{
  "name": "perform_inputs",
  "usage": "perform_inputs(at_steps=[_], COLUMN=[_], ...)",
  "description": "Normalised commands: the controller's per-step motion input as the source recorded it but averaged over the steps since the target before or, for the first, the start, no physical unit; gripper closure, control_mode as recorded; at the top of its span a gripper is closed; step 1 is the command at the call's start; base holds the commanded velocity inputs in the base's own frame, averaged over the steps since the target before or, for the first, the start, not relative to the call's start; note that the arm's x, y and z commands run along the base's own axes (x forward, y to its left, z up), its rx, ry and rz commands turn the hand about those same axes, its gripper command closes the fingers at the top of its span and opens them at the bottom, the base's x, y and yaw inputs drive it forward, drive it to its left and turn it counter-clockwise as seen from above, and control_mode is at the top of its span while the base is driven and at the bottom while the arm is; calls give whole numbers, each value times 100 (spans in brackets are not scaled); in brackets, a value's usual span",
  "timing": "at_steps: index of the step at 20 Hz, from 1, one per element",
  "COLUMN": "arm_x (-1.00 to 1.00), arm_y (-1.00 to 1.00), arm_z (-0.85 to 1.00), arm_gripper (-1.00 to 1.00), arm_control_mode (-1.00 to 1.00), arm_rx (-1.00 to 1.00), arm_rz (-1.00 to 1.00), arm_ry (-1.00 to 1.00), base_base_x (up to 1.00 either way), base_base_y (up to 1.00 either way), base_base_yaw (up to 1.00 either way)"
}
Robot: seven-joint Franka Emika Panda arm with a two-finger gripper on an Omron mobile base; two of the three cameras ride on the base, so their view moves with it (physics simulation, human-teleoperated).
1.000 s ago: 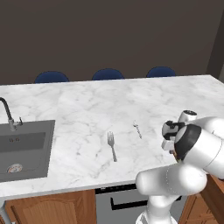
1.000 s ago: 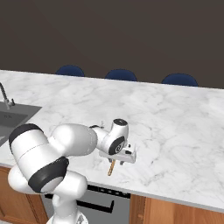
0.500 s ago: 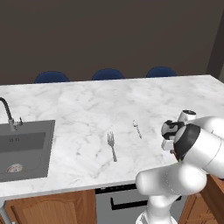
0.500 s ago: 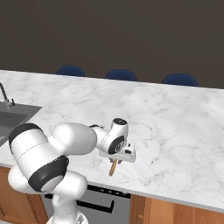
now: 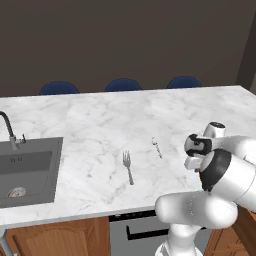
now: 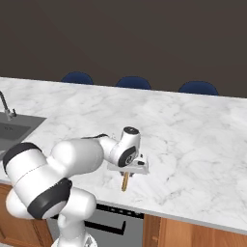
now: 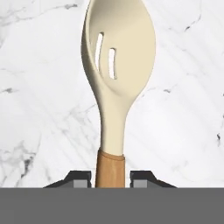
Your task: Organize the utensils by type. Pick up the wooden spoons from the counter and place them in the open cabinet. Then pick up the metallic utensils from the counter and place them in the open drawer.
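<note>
Nearest to us, our gripper [image 7: 110, 180] has just narrowed: a second ago its jaws stood wider, and now the two fingertips [image 7: 81, 179] press either side of the brown handle of a wooden spoon [image 7: 117, 83]. We judge it to be grasping the spoon high on the handle, with the pale slotted bowl stretching away over the marble. From the right base camera, the handle's end pokes out below the hand [image 6: 129, 166] near the front edge of the counter [image 6: 193, 135], so the spoon looks to be lying on the slab or barely off it; we cannot tell which.

For the task, that means the first wooden spoon is now secured and the next step, as we see it, is a lift and a carry to the cabinet.

Further out on the counter, the metal fork [image 5: 128, 166] lies untouched where it was, and just beyond it, a little apart, the small metal spoon [image 5: 157, 147]. Both wait for the drawer stage. Off to the left sits the sink [image 5: 27, 170], and past the far edge three blue chairs [image 5: 123, 84].
</note>
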Motion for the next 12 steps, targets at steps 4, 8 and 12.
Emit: perform_inputs(at_steps=[4,8,12], arm_x=[8,7,13], arm_y=[14,12,21], arm_z=[62,80,76], arm_gripper=[100,100,100], arm_control_mode=[-100,-100,-100], arm_rx=[0,3,2], arm_rz=[11,10,11], arm_ry=[-1,0,0], base_base_x=[0,0,0], base_base_y=[0,0,0], base_base_yaw=[0,0,0])
